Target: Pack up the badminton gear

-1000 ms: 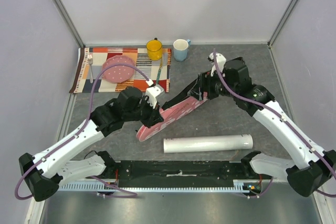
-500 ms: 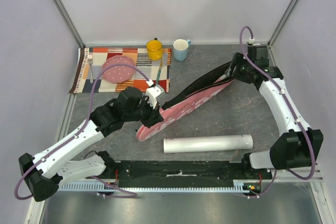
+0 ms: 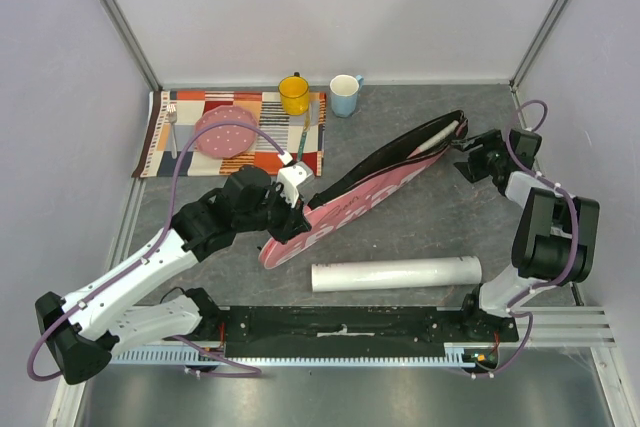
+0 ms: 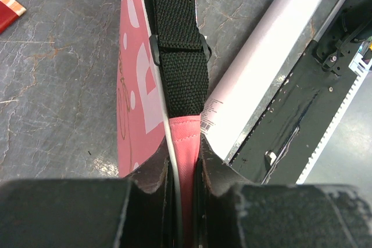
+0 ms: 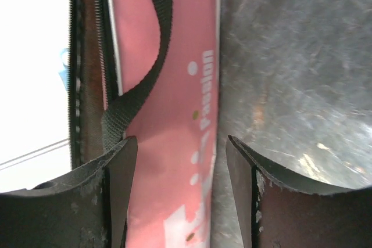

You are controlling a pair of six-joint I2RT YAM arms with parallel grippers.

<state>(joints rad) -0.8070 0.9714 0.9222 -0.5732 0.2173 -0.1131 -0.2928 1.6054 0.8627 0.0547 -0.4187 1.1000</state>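
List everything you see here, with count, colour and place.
racket bag: one, pink, table centre, diagonal, far end open
racket handle: one, white, inside open end
tube: one, white, near bag, robot side
yellow mug: one, far edge
blue mug: one, beside yellow
placemat: one, striped, far left
plate: one, pink dotted, on placemat
fork: one, silver, on placemat
utensil: one, greenish, placemat's right
left fingers: shut on bag's near end
right fingers: open, facing bag's far end

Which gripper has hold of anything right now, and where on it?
The left gripper pinches the bag by its edge seam at the near end. The right gripper is open, holding nothing.
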